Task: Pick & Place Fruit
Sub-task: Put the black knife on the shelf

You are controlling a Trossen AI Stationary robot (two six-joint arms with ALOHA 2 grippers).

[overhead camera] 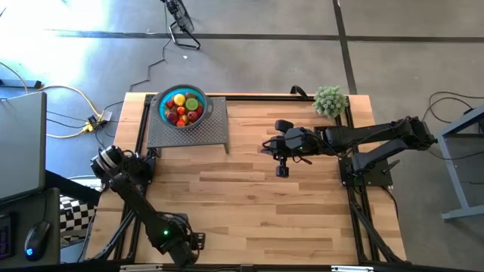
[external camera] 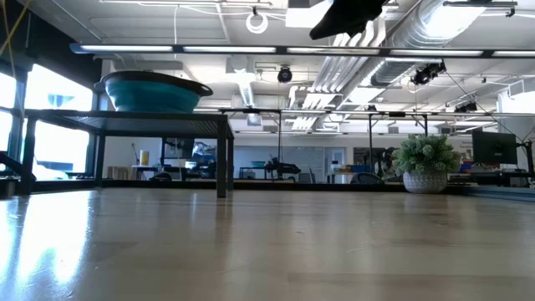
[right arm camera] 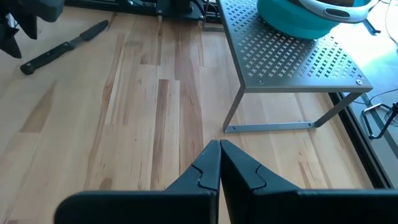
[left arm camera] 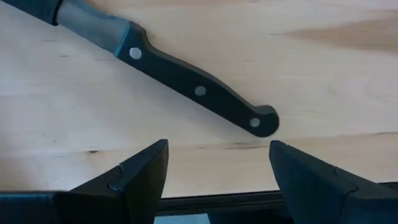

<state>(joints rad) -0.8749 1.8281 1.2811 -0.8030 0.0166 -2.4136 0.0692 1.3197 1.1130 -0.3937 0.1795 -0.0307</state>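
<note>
The right hand, fingers pressed together and empty, hangs above the surface. Well beyond it, small red, yellow and lime fruit fills the teal bowl on a perforated metal stand. The left hand is spread above a black-handled knife.

Fruit in bowl on rack, table's far-left corner.
</note>
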